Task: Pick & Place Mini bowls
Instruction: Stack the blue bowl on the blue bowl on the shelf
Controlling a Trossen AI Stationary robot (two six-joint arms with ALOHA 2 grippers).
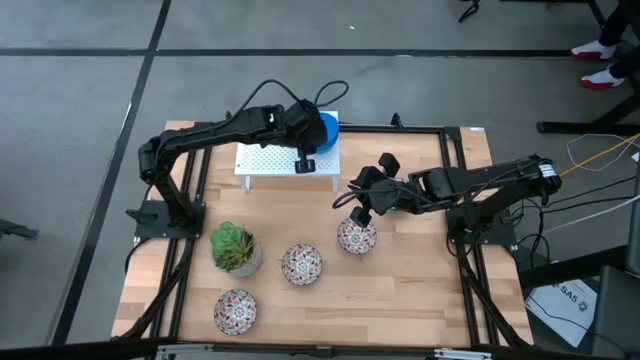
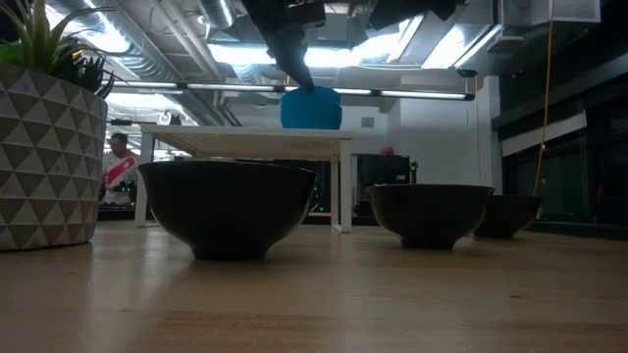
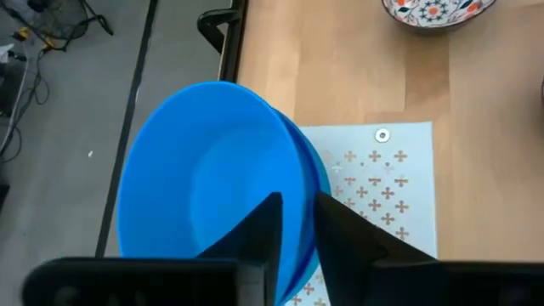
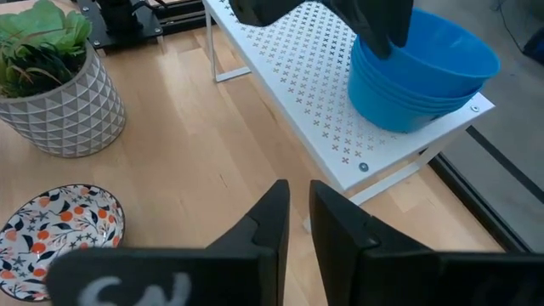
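A stack of plain blue mini bowls stands on the far right end of a white perforated shelf. My left gripper comes down on the stack's rim and is slightly open around the top bowl's rim. Three white patterned bowls rest on their bases on the table. My right gripper hovers above the rightmost patterned bowl, holding nothing, with a narrow gap between its fingers. My left gripper straddles the top blue bowl's rim, one finger inside the bowl and one outside. It comes from above, pointing down. The bowl sits nested in the stack on the shelf.
A potted green succulent stands on the table's left side, near the patterned bowls. A black frame borders the table. Bare wood lies along the near right part. A person shows far off in the room.
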